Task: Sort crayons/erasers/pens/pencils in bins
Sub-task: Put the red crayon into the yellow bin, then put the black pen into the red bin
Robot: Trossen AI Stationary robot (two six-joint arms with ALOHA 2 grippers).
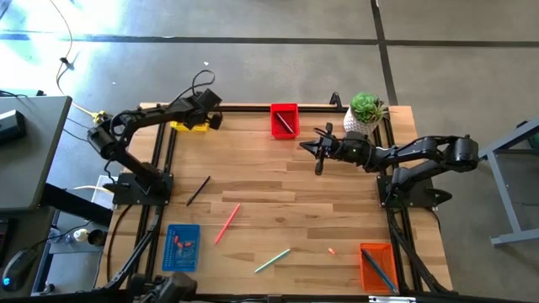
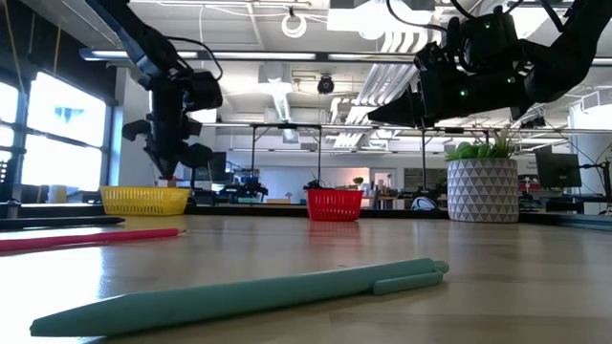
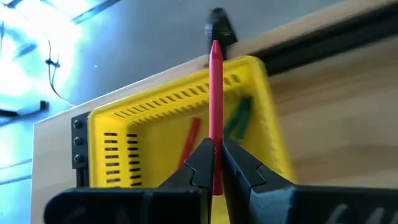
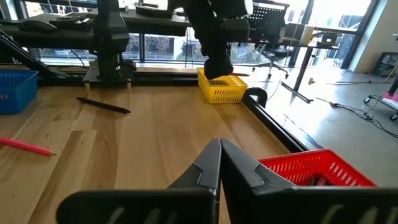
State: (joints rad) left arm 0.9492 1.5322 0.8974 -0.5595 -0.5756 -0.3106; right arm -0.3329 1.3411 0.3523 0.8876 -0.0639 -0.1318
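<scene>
My left gripper (image 3: pixel 216 149) is shut on a thin red pencil (image 3: pixel 215 87) and hangs over the yellow bin (image 3: pixel 149 118), which stands at the table's far left (image 1: pixel 189 128). In that bin lie a red stick (image 3: pixel 191 134) and a green one (image 3: pixel 238 118). In the low view this gripper (image 2: pixel 167 153) is above the yellow bin (image 2: pixel 145 199). My right gripper (image 1: pixel 316 151) is shut on nothing and stays level in the air near the red bin (image 1: pixel 285 120). The blue bin (image 1: pixel 181 247) and the orange bin (image 1: pixel 377 265) stand at the near edge. My left gripper pinches the red pencil's near part (image 3: pixel 216 134) between its two fingers. The pencil runs along the fingers and sticks out past their tips, its pointed end (image 3: pixel 215 46) over the bin's far wall. The fingers slant down toward the far edge. The pencil is lifted clear.
A black pen (image 1: pixel 198 190), a pink pencil (image 1: pixel 227 223), a green pen (image 1: pixel 272 261) and a small red piece (image 1: pixel 333 250) lie loose on the wooden table. A white plant pot (image 1: pixel 365 114) stands at the far right corner.
</scene>
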